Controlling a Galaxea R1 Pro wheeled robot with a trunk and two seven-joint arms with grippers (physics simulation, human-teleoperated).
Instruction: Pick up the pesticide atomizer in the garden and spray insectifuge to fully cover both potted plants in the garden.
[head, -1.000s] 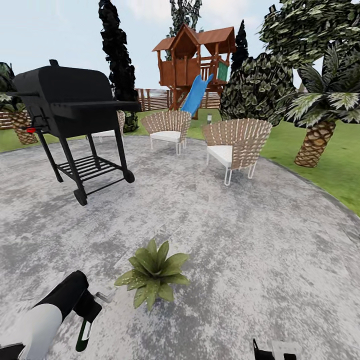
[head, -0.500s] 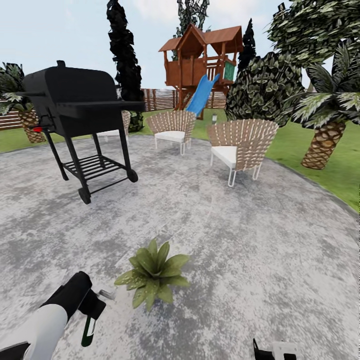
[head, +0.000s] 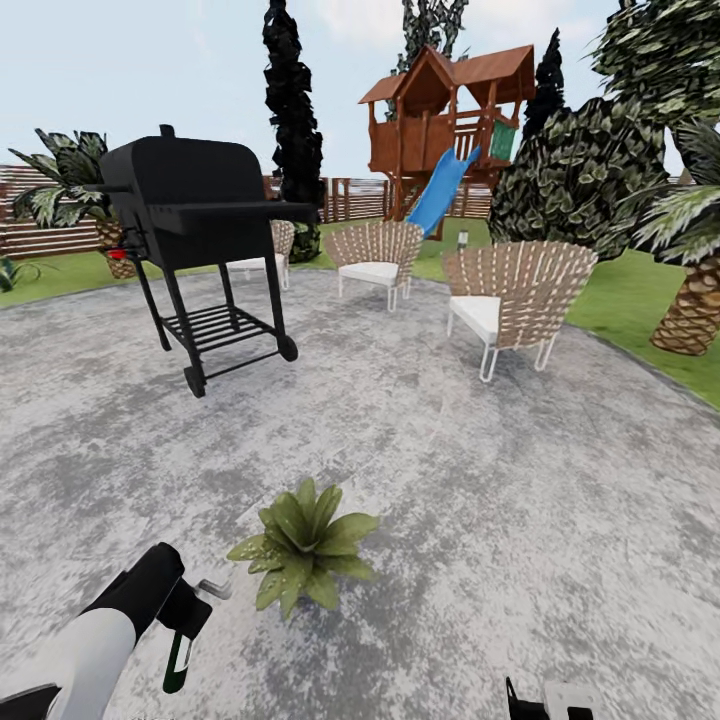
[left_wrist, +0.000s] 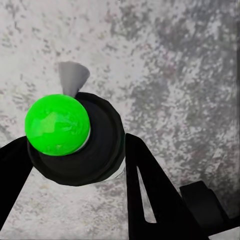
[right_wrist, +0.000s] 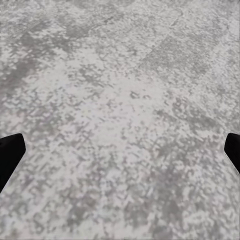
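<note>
Spraying is the step you are working on, judging by the layout: your left end effector (head: 185, 640), at the lower left of the head view, is clenching the slim dark green-black pesticide atomizer with its white label (head: 177, 662), which is held upright just over the mottled grey paved patio (head: 520, 480). In the left wrist view the bottle (left_wrist: 75, 137) is sitting between the two black fingers (left_wrist: 150, 200), with a bright green ball over its end and a small grey cone beside it. Just to the right of the bottle in the head view, the small rosette of pointed, pale-speckled green leaves (head: 303, 545) is standing near but apart from it; its pot is hidden under the foliage.

You are holding the right end effector (right_wrist: 120, 150) released over bare paving, its dark fingertips (right_wrist: 10, 152) spread to the frame edges; a corner of it is peeking in at the bottom right of the head view.

Next, you will probably need to bring the nozzle over the leaves and aim it at them. Whether any spray is landing yet, I cannot tell. A second potted plant may be the green tuft at the far left edge (head: 12, 270), too small to confirm.
</note>
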